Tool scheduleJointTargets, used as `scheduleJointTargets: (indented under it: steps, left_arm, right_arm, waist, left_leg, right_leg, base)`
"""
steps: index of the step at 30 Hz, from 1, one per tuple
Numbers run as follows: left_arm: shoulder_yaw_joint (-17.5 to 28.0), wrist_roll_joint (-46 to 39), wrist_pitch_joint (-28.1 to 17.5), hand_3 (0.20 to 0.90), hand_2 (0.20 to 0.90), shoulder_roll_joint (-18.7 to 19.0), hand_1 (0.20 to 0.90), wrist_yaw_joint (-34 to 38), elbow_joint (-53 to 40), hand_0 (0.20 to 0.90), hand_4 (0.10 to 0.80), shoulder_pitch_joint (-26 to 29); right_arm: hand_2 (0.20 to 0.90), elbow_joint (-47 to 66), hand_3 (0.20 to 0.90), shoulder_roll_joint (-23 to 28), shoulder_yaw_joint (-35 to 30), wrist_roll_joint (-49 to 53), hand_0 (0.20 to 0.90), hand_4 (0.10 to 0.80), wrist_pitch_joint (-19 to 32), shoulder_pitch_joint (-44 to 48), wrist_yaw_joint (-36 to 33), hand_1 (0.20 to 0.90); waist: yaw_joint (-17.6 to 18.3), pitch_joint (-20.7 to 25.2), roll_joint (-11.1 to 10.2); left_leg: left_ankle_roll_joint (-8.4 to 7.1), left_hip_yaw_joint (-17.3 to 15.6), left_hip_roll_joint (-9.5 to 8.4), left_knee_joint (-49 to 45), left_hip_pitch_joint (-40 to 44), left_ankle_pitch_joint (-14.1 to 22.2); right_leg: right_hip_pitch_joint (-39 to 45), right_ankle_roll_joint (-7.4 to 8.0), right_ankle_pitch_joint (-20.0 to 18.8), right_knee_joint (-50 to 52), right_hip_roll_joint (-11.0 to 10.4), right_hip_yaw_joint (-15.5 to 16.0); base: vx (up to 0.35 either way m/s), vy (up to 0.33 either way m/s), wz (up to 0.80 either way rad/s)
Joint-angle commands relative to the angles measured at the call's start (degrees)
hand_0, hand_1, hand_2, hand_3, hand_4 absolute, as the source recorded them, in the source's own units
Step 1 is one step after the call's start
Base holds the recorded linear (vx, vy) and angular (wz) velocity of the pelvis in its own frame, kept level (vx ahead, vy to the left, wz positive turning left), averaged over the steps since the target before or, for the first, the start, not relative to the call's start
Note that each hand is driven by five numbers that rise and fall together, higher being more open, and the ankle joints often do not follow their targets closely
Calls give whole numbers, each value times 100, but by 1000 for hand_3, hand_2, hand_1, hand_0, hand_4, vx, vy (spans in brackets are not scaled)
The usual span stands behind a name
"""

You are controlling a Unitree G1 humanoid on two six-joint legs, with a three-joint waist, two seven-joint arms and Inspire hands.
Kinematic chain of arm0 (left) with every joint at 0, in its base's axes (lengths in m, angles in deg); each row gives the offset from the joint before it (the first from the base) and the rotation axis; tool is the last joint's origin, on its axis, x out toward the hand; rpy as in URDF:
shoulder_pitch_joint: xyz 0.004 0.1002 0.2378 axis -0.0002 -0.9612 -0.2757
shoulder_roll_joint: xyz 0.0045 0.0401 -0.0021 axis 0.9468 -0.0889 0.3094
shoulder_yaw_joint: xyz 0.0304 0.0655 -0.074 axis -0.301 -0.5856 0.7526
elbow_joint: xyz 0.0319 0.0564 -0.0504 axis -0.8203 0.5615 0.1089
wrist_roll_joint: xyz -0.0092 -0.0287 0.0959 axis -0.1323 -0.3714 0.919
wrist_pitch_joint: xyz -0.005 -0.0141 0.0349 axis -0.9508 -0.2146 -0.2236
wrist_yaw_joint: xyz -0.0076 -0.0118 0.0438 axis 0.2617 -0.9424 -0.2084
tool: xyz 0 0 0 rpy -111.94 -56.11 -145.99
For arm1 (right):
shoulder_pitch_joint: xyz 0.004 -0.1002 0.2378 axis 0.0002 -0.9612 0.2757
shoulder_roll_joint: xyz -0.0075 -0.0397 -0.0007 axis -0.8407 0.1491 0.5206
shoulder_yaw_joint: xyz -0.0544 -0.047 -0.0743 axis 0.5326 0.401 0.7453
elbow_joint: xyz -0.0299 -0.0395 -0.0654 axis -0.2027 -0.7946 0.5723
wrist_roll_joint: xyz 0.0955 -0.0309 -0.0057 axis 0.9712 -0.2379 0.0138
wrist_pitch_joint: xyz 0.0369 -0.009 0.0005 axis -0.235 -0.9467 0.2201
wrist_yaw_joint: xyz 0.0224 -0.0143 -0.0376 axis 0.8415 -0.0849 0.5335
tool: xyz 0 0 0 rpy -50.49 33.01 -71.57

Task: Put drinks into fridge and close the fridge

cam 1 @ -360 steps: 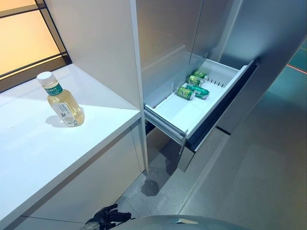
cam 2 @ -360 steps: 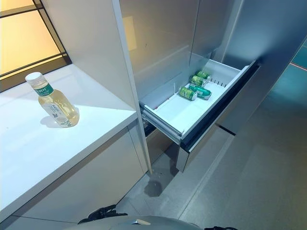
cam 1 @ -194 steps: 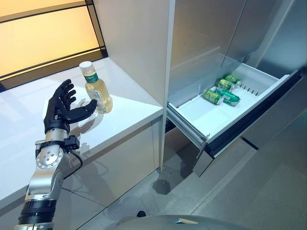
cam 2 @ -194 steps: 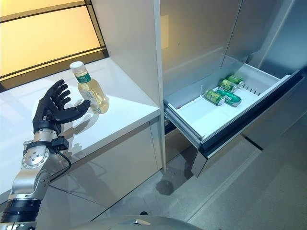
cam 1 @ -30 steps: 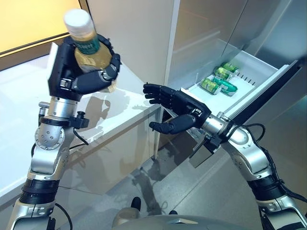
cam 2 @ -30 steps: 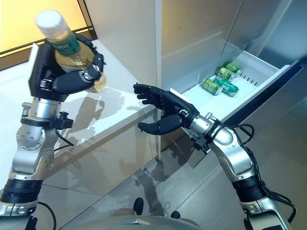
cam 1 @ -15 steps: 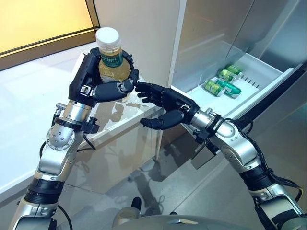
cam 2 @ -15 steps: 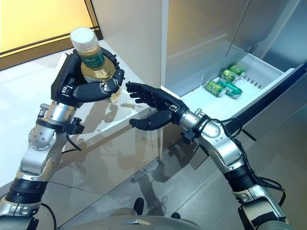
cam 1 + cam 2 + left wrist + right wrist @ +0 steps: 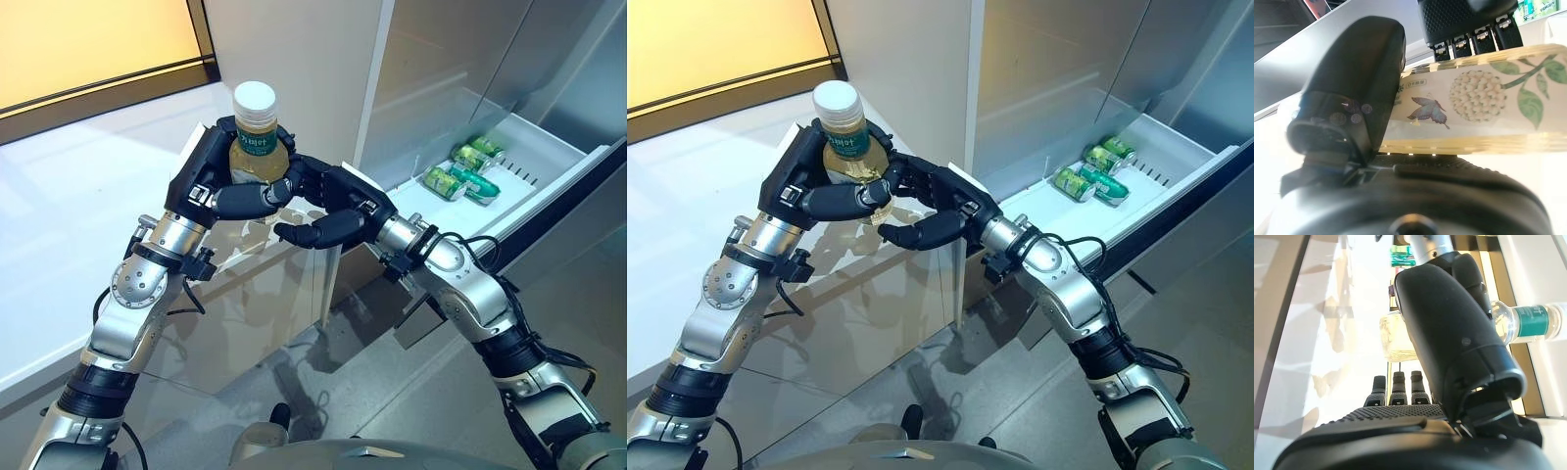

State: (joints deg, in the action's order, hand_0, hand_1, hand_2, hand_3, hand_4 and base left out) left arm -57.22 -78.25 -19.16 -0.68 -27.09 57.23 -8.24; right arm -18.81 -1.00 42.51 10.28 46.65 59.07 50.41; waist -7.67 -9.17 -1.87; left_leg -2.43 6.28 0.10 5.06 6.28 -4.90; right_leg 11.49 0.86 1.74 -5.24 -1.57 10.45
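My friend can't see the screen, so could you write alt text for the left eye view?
The left robot hand holds a white-capped bottle of pale yellow drink upright above a white counter, while the right robot hand reaches in beside it, fingers spread. Behind them, an open fridge drawer holds green cans.

Tabletop (image 9: 69, 225): bare white surface lay to the left of both hands; free room there.
Left robot hand (image 9: 220, 181): was curled round the bottle (image 9: 253, 147), held above the tabletop's right edge.
Right robot hand (image 9: 328, 211): was spread against the bottle's right side, filling the gap between the bottle and the fridge.
Upright panel (image 9: 294, 69): stood just behind the bottle, between the tabletop and the fridge; blocked a straight path to the right.
Fridge drawer (image 9: 549, 181): was pulled out, open from above.
Cans (image 9: 460, 174): green, lay together toward the drawer's far end; the near white part (image 9: 416, 204) was unoccupied.
Floor (image 9: 411, 392): was open below the drawer front.
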Motion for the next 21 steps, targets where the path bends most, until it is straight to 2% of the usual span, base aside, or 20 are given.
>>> scheduleJointTargets:
  steps: [1,16,17,18,19,20,21]
  left_arm:
    - [87,-618,-618,200,300,-131,300,55,-514,300,100,1173]
    - [-174,-841,-415,200,300,-243,300,-102,-547,300,100,1318]
    - [-191,-847,-399,200,300,-252,300,-109,-555,300,100,1325]
    - [-203,-857,-385,200,300,-251,300,-108,-561,300,100,1333]
    - [-204,-870,-378,200,300,-258,300,-118,-563,300,100,1336]
    - [-208,-873,-380,200,300,-266,300,-129,-561,300,100,1336]
    - [-214,-878,-389,200,300,-267,300,-132,-556,300,100,1335]
  right_arm:
    - [900,184,900,-405,107,437,900,800,397,938,-125,900]
    - [900,16,900,-699,463,615,900,800,229,1245,-278,900]
    - [827,6,815,-713,484,643,827,715,198,1255,-289,827]
    - [641,-24,598,-723,503,627,641,498,200,1265,-306,641]
    - [533,-34,472,-733,512,628,533,372,189,1280,-291,533]
    - [300,-37,200,-740,523,661,300,100,172,1289,-287,300]
    - [300,-43,200,-742,532,671,300,100,177,1290,-295,300]
  waist:
    - [44,704,8]
    - [-13,719,7]
    - [-17,723,5]
    - [-21,730,3]
    - [-23,729,2]
    - [-24,723,3]
    - [-25,720,3]
  left_leg:
    - [377,68,-464,-27,156,490]
    - [399,84,-477,-29,176,504]
    - [397,84,-475,-30,176,504]
    - [396,87,-474,-29,175,501]
    - [398,85,-474,-28,175,500]
    - [399,85,-474,-28,177,498]
    - [399,87,-474,-28,177,497]
  right_leg:
    - [-272,210,-287,150,-86,-44]
    - [-234,187,-278,127,-91,-25]
    - [-237,188,-277,132,-93,-21]
    - [-237,190,-278,131,-95,-17]
    - [-236,188,-278,130,-95,-17]
    - [-235,187,-278,132,-95,-19]
    - [-235,187,-280,133,-95,-18]
  base:
    - [0,0,0]
    - [3,0,1]
    - [0,0,0]
    - [0,0,0]
    - [0,0,0]
    - [0,0,0]
    - [0,0,0]
